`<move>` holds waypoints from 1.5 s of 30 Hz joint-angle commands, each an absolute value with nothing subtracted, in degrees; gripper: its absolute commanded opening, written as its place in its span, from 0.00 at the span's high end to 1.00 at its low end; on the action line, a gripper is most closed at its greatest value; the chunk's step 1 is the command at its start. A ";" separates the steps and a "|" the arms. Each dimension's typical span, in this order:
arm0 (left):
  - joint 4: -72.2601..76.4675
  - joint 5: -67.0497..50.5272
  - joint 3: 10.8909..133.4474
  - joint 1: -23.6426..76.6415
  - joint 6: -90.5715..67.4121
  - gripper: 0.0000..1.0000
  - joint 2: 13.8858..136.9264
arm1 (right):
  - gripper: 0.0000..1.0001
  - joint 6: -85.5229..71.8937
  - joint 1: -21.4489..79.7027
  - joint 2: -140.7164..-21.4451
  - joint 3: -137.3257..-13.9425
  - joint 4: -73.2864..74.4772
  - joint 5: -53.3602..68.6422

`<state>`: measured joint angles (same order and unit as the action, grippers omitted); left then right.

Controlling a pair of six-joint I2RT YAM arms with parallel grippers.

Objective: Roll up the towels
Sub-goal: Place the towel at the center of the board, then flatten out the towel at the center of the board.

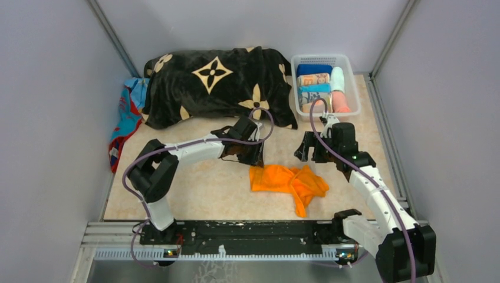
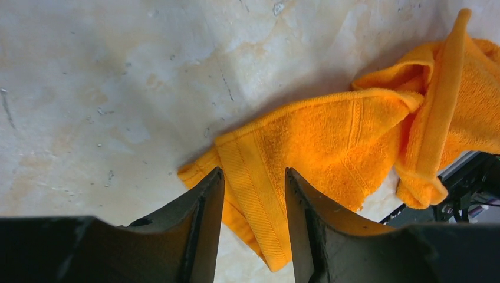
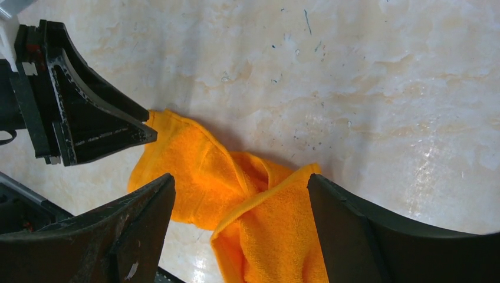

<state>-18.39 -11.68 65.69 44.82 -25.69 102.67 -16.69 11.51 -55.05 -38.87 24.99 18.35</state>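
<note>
A crumpled orange towel point(image 1: 289, 181) lies on the table in the middle; it also shows in the left wrist view point(image 2: 330, 135) and the right wrist view point(image 3: 200, 171). My left gripper point(image 1: 253, 157) is open and hovers just over the towel's left corner, its jaws point(image 2: 253, 180) straddling the hemmed edge without pinching it. My right gripper point(image 1: 310, 151) is wide open above the towel's far right part point(image 3: 239, 184), holding nothing. A red-and-turquoise patterned towel point(image 1: 125, 121) hangs at the far left, beside the blanket.
A big black blanket point(image 1: 218, 85) with cream flowers lies along the back. A white basket point(image 1: 354, 82) at the back right holds several rolled towels. Grey walls close in both sides. The left gripper's fingers point(image 3: 88, 130) show in the right wrist view.
</note>
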 commanded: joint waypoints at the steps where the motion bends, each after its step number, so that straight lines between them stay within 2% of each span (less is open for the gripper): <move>1: -20.63 -13.02 66.20 46.30 -26.10 0.52 104.76 | 0.17 -16.83 12.21 -55.61 -38.55 21.52 19.30; 11: -22.39 -9.24 68.94 47.11 -26.96 0.56 110.62 | 0.17 -16.35 12.16 -55.18 -38.04 21.05 19.87; 20: -26.50 1.33 63.23 43.34 -27.32 0.57 106.76 | 0.17 -16.29 12.73 -57.68 -38.10 19.34 23.99; 29: -26.07 6.00 50.21 33.11 -26.57 0.58 96.03 | 0.17 -13.70 29.89 -66.58 -44.54 23.30 12.37; 38: -25.02 6.25 49.07 32.28 -27.37 0.58 93.99 | 0.32 -13.45 47.43 -70.84 -50.13 29.69 0.94; 45: -24.44 6.02 48.80 32.26 -27.70 0.59 94.24 | 0.38 -17.90 53.76 -74.76 -48.03 28.65 2.69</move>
<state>-20.80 3.01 51.03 32.73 -28.27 92.60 -14.90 51.59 -72.29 -47.77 29.21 3.77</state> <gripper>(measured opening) 0.413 0.640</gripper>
